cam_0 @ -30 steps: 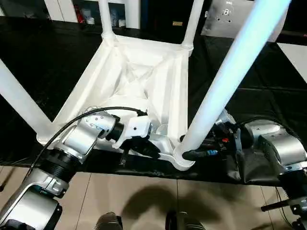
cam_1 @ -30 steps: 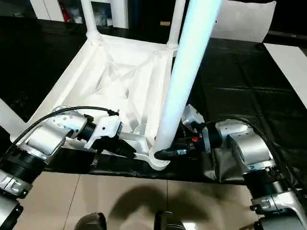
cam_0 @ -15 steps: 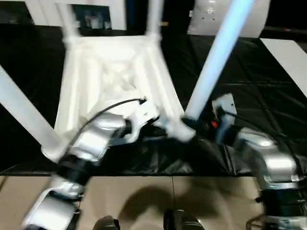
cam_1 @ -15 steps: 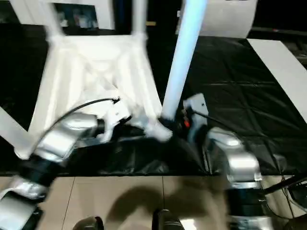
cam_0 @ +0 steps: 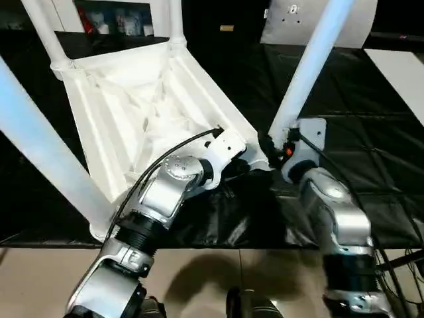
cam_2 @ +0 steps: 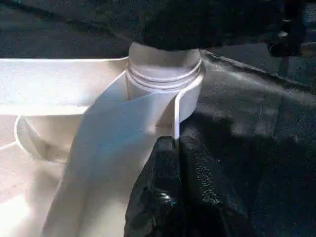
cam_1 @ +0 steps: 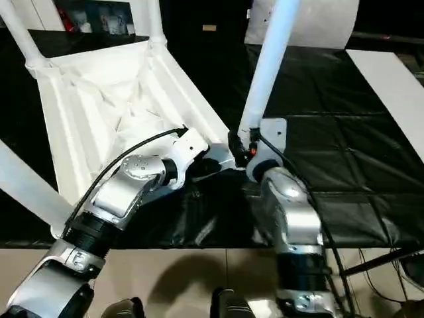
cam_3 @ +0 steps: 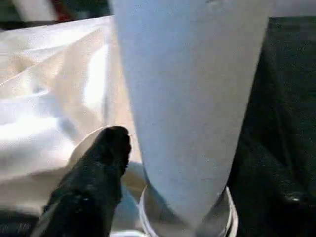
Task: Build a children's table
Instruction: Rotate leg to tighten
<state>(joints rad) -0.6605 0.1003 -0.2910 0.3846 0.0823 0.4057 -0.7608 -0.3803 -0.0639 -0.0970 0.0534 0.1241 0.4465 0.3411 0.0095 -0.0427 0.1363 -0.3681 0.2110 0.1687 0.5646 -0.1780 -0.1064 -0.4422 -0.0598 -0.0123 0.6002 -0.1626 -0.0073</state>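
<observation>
The children's table (cam_0: 146, 106) lies upside down on the black sheet, with its white legs pointing up. My left gripper (cam_0: 246, 163) is at the near right corner. In the left wrist view its black fingers (cam_2: 168, 197) are shut on the thin rim beside the corner socket (cam_2: 165, 74). The leg (cam_0: 308, 73) in that socket slants up to the right. My right gripper (cam_0: 277, 140) straddles that leg's base. In the right wrist view one finger (cam_3: 98, 182) stands just beside the leg (cam_3: 192, 98) with a narrow gap; the other finger is hidden.
The black-sheeted work table (cam_0: 371, 165) ends in a front edge just behind my forearms, with tan floor below. A pale panel (cam_0: 361, 23) leans at the back right, and a white strip (cam_0: 404, 73) runs along the right. A near left leg (cam_0: 40, 146) rises steeply.
The children's table has turned on the sheet. Its near right corner has swung away from the front edge, and both grippers went with it.
</observation>
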